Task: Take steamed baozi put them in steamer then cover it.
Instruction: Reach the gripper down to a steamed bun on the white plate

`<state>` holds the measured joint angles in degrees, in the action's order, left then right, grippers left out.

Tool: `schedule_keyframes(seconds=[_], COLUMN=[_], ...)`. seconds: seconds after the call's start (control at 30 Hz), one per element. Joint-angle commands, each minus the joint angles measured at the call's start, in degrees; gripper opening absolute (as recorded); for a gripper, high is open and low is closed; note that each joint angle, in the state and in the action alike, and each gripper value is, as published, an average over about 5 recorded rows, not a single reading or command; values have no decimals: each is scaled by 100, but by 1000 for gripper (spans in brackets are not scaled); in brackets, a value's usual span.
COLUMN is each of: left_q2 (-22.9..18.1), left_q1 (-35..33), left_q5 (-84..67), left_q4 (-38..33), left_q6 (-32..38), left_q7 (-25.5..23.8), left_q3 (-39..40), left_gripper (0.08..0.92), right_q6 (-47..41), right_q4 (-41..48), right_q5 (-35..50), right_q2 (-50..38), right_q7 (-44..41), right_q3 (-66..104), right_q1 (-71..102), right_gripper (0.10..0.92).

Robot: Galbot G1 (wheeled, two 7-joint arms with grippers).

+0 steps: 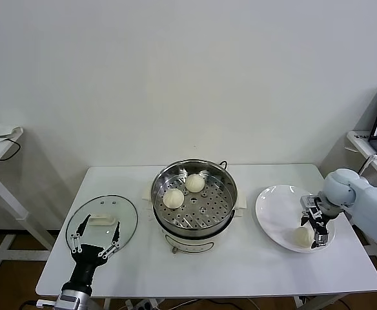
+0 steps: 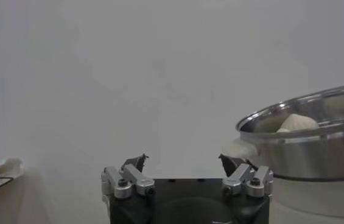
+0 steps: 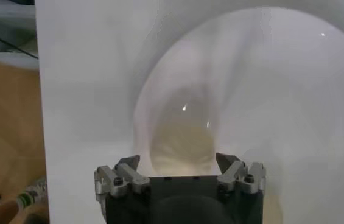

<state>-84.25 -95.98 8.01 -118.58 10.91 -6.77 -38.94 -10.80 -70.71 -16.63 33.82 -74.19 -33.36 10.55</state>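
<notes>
While the right tool [image 1: 317,227] straddles a plate bun [image 1: 303,236], spread, the cover's handle [image 1: 102,219] lies crosswise.

baozi [image 1: 194,183]: two in open steamer [image 1: 195,203] | one on plate | cover [image 1: 102,223]: flat, left
</notes>
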Motion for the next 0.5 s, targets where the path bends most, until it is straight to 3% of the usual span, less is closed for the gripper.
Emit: schedule_keyframes(seconds=[0.03,0.23,0.5], left_q2=[-4,-3,-10], left_q1=[14,44,61], left_q5=[2,1,-1], left_q4=[28,56,59], left_q6=[-1,-4,-15], left_q7=[0,-2,1], left_q3=[9,12,20], left_gripper=[823,823,823], right_q6=[24,53,68], right_q4=[179,244,256], right_q5=[-123,-161,-144], right_q2=[156,215,244], right_q7=[28,40,43], right_q3=[124,116,131], right_q1=[126,124,97], right_gripper=[813,744,712])
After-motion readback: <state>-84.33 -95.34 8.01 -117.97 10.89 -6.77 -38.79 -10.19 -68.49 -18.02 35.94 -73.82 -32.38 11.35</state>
